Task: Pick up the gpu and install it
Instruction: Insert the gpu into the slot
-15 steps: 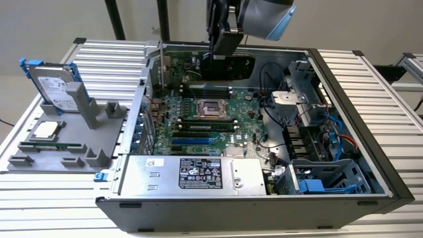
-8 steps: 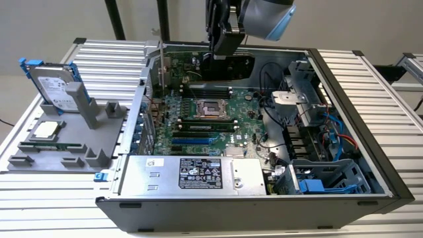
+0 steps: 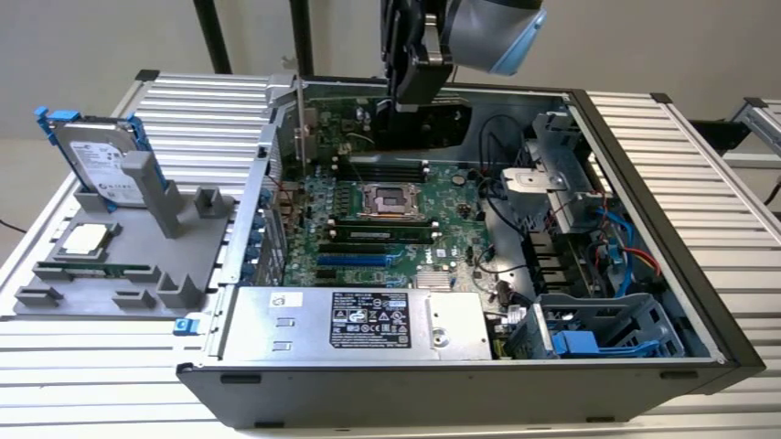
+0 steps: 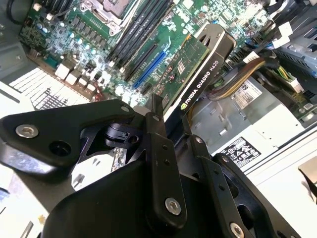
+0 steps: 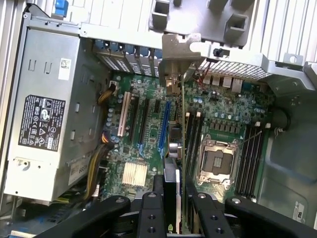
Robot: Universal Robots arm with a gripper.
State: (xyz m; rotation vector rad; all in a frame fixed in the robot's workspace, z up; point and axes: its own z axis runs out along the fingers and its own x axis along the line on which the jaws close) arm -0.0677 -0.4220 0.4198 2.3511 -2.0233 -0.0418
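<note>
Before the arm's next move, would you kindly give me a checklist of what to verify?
1. gpu gripped between the fingers: ok.
2. gpu over the motherboard, inside the open case: ok.
3. Empty blue slot: ok.
4. gpu edge lined up with that slot: cannot tell.
5. gpu seated: not ok; it hangs above the motherboard.

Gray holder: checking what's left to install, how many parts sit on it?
3: the hard drive upright at the back, the processor flat mid-holder, the memory stick lying just in front.
</note>
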